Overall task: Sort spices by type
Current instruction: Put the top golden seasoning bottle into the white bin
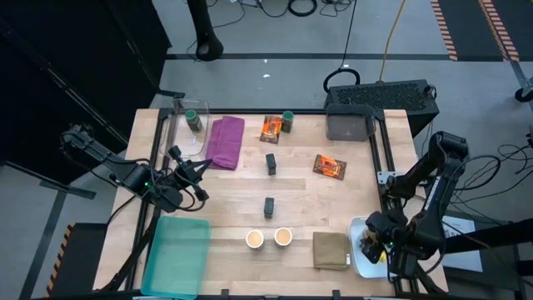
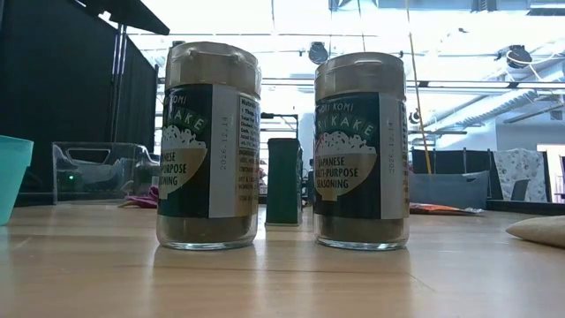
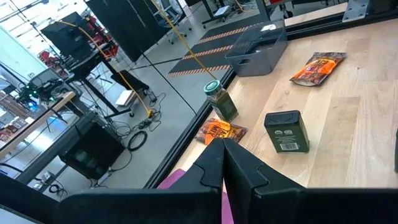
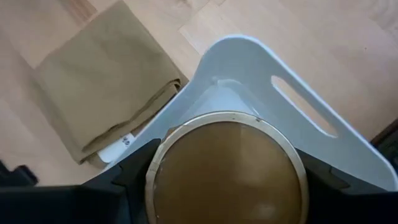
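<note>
My right gripper (image 1: 371, 242) hangs over the white tray (image 4: 249, 56) at the near right, shut on a round tan-topped spice jar (image 4: 227, 171). Two more tan-topped jars (image 1: 255, 239) (image 1: 283, 237) stand upright near the front edge; they fill the low view (image 2: 208, 146) (image 2: 362, 150). Two dark blocks (image 1: 271, 162) (image 1: 269, 207) stand mid-table. Orange packets (image 1: 271, 127) (image 1: 330, 167) lie flat. One green-lidded jar (image 1: 287, 121) stands at the back, another (image 1: 193, 119) in a clear bin. My left gripper (image 3: 222, 165) waits shut at the left. My right gripper pinches the tan-topped jar by its round side just under the top rim (image 4: 152, 180), one finger (image 4: 124, 183) on each side. The fingers come from above, pointing steeply down. The jar stays upright over the tray; whether its base rests there is hidden.
An olive folded cloth (image 1: 331, 250) lies just left of the white tray. A purple cloth (image 1: 225, 142) lies at the back left beside the clear bin (image 1: 187, 133). A teal bin (image 1: 176, 254) sits at the near left, a grey box (image 1: 350, 117) at the back right.
</note>
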Available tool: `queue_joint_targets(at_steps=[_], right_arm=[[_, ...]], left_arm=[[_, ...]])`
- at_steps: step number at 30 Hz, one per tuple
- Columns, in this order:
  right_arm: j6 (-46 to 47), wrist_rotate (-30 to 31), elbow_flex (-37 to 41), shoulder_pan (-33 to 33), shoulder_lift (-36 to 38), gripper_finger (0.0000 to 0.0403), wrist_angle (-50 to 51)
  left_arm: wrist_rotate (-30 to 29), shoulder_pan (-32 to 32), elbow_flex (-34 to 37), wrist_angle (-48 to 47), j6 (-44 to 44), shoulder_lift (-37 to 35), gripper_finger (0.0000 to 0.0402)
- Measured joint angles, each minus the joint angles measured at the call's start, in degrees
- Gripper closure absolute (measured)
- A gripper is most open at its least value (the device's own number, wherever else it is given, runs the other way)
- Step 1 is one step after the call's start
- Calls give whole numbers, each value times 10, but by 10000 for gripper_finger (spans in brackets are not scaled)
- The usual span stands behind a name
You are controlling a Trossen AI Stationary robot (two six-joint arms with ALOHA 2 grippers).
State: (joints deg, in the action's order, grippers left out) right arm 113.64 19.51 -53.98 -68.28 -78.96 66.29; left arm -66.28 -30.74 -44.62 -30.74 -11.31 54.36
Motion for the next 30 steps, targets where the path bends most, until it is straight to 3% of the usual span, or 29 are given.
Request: queue_joint_targets(at_steps=[9,30], right_arm=[[45,26,0,-28,-26,157,7],[69,70,0,-22,-38,157,51]], left_arm=[[0,0,0,0,0,0,391],[0,0,0,0,0,0,391]])
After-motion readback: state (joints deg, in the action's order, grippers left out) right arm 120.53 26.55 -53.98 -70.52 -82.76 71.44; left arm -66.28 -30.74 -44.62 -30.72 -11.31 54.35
